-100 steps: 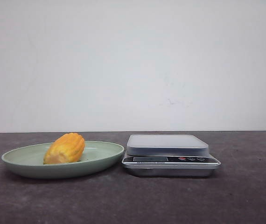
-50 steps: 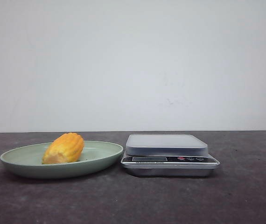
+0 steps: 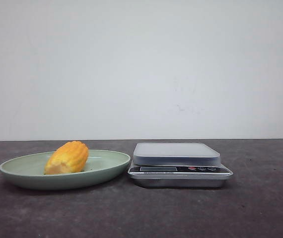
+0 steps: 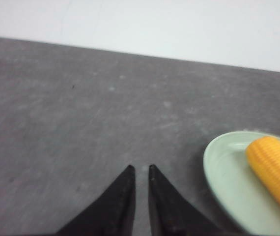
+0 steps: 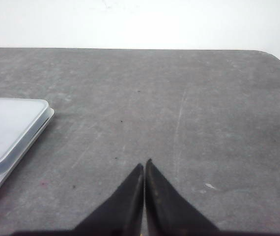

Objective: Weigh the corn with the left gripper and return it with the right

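Note:
The corn point(image 3: 67, 157) is a short yellow-orange cob lying on its side in a pale green plate point(image 3: 17, 171) at the left of the table. It also shows in the left wrist view point(image 4: 275, 169), on the plate point(image 4: 221, 169). My left gripper point(image 4: 140, 168) hovers over bare table beside the plate, its black pointed jaws a narrow gap apart and empty. My right gripper point(image 5: 144, 163) is shut and empty over bare table beside the scale point(image 5: 7, 132). Neither gripper shows in the front view.
A silver kitchen scale point(image 3: 178, 163) with a grey weighing pan stands right of the plate, nearly touching it, with nothing on it. A white wall point(image 3: 141, 69) runs behind the dark grey table. The table's far right corner point(image 5: 272, 54) shows in the right wrist view.
The plate, corn and scale have drifted a few pixels to the left in the front view. Nothing has been taken hold of or moved on the table.

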You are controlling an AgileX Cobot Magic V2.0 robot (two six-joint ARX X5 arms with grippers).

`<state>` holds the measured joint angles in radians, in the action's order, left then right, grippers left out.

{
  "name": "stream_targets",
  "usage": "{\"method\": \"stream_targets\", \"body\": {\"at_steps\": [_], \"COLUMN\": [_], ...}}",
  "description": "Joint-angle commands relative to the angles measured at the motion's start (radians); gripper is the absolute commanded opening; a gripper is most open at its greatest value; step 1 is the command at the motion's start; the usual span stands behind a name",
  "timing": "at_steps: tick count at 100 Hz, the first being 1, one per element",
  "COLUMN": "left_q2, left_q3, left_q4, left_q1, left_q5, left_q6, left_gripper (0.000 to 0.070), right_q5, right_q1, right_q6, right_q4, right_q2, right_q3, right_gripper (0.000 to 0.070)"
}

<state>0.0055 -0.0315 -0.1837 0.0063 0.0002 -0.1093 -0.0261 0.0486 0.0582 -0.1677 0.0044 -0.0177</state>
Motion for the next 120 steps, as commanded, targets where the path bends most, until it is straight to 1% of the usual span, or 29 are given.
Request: {"method": "stream_targets", "body": {"at_steps": [1,9,21,34,39,51,61,120], "left_q2": [-0.003,-0.003,-0.003,-0.003,-0.003,-0.003,-0.003,-0.002], "left_q3": [0.018,0.018,0.018,0.018,0.018,0.018,0.018,0.018], "left_q4": [-0.008,-0.008,-0.008,-0.008,-0.008,-0.008,-0.003,-0.004], "left_q1": [0.002,0.002,0.002,0.002,0.002,0.002,0.002,0.002], "left_q5": [-0.005,-0.006,-0.004,-0.003,-0.004,-0.003,-0.003,-0.003], "left_q6": [0.039,0.075,0.100,0.171,0.180,0.168,0.095,0.094], "left_gripper": [0.0000,0.0000,0.0000,0.0000,0.0000,0.0000,0.0000,0.0000], "right_q5": [0.000,0.000,0.000,0.000,0.000,0.000,0.000,0.000], "right_q1": [0.001,0.001,0.001,0.001,0.001,0.001,0.001,0.001], "right_q6": [0.009,0.009,0.009,0.009,0.009,0.009,0.009,0.009], "right_q4": [0.011,0.011,0.011,0.011,0.011,0.011,0.011,0.011], "right_q2": [-0.001,-0.001,-0.001,-0.001,-0.001,-0.001,-0.001,-0.001], "right_q3": [0.004,0.004,0.004,0.004,0.004,0.004,0.004,0.004], "right_gripper": [0.0000,0.0000,0.0000,0.0000,0.0000,0.0000,0.0000,0.0000]}}
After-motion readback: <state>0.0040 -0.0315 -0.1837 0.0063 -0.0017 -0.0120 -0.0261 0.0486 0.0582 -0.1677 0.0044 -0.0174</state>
